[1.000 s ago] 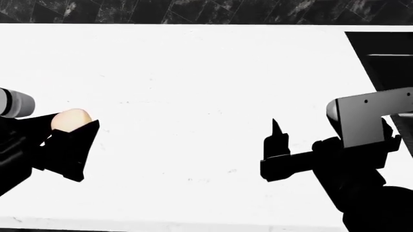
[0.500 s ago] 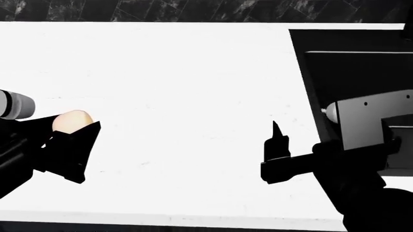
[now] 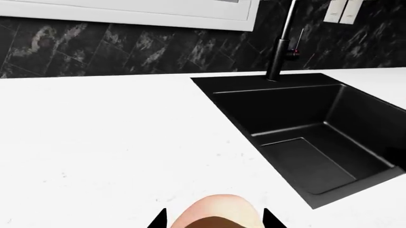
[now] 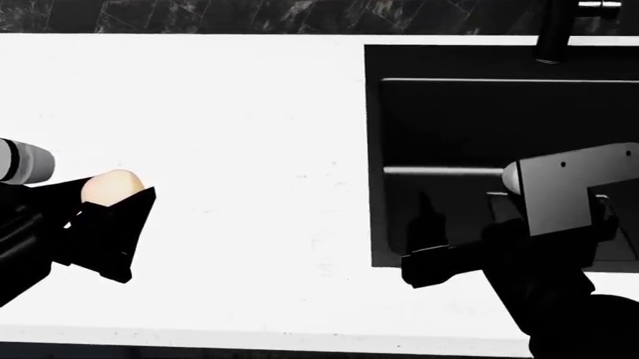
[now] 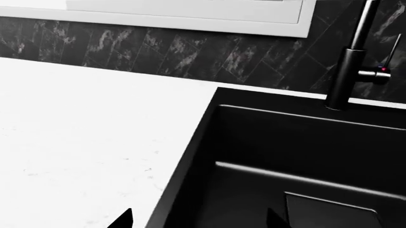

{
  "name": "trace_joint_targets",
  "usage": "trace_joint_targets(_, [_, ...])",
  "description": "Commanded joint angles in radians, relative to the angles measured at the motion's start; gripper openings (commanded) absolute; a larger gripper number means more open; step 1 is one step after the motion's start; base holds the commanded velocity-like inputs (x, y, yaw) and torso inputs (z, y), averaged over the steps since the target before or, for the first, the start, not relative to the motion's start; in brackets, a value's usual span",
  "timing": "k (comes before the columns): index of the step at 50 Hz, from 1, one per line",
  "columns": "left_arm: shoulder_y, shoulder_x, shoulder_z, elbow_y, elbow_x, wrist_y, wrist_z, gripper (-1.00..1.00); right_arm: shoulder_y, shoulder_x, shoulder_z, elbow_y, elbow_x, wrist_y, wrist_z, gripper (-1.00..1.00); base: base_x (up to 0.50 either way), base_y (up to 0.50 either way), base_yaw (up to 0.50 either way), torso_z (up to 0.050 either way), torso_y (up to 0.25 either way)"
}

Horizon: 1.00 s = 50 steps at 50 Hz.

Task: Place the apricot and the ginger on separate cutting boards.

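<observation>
A kitchen: a white stone surface (image 3: 114, 137) holds a sunken black sink (image 3: 317, 137), with a black faucet (image 5: 352, 61) at its 12 o'clock before dark marbled backsplash tiles (image 5: 159, 52).

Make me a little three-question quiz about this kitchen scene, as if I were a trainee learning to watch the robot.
1. True or false: the left gripper holds the apricot between its fingers.
2. Which best describes the right gripper? A) carrying the ginger B) empty, in front of the black sink C) gripping the faucet
3. Fill in: in these views, the number of cutting boards in sight is ____.

Key
1. True. The pale fruit sits between the dark fingers in the head view and in the left wrist view.
2. B. Nothing lies between its fingers, and the faucet stands apart at the sink's far rim.
3. Zero. Only the white counter and the sink show.
</observation>
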Motion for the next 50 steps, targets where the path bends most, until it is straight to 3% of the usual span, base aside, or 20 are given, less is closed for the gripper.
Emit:
trace_joint_targets(1, [0.01,-0.006,-0.011,0.007,-0.025,0.006,-0.011,-1.0,-0.005,0.001,-0.003,0.001,-0.001,-0.006,-0.002,1.0,0.0,-0.45,0.0,0.0,0.0])
trace_joint_targets(50, [-0.001,0.006,0.014,-0.009,-0.008,0.021,-0.006,-1.0,-0.016,0.007,-0.005,0.005,0.001,-0.024,-0.002,1.0,0.0,-0.45,0.0,0.0,0.0])
